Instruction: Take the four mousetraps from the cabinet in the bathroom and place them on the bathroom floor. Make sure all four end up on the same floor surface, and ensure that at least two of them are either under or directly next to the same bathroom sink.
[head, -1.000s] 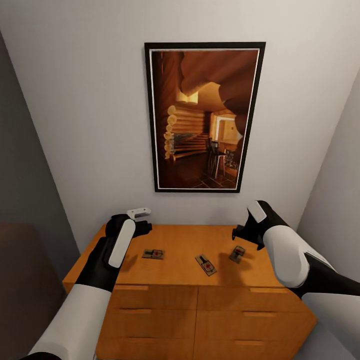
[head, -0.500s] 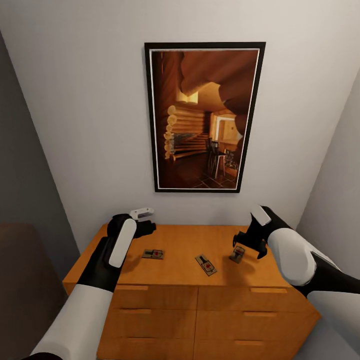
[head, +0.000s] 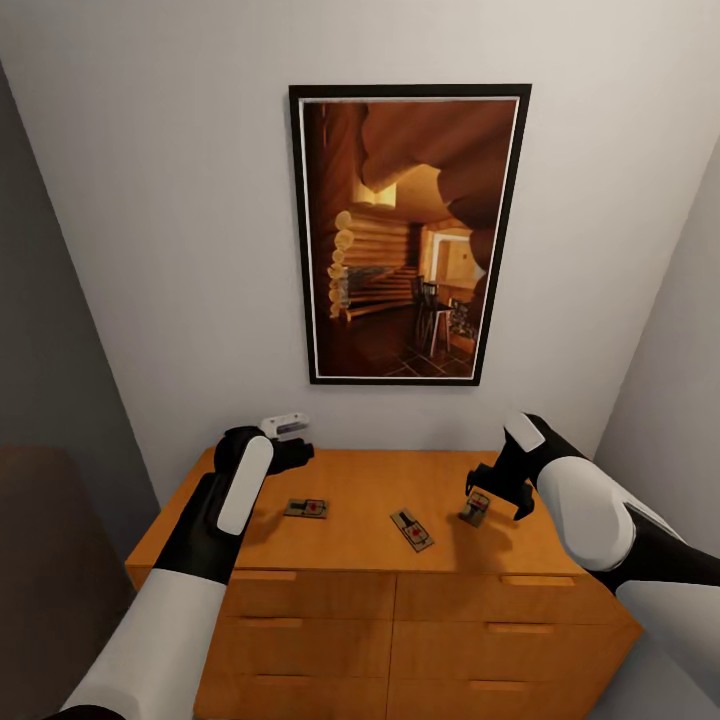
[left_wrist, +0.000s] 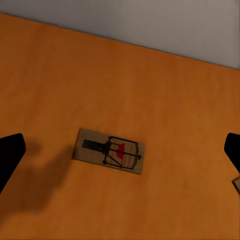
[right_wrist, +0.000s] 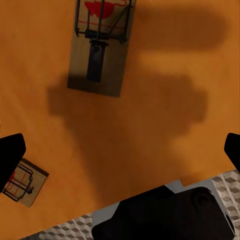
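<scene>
The job looks barely begun: three flat tan wooden mousetraps with dark wire springs lie on top of the wide orange-brown wooden cabinet (head: 360, 560), none lifted, none yet on the floor (a fourth I cannot find). The left trap (head: 306, 508) lies below the left hand (head: 292, 448), whose fingers stand wide apart and empty in its wrist view, the trap (left_wrist: 109, 151) centred between them. The middle trap (head: 411, 529) lies apart. The right trap (head: 475, 508) sits just under the right hand (head: 497, 484), also spread open, gripping nothing. Each board carries a red patch beneath its wire.
</scene>
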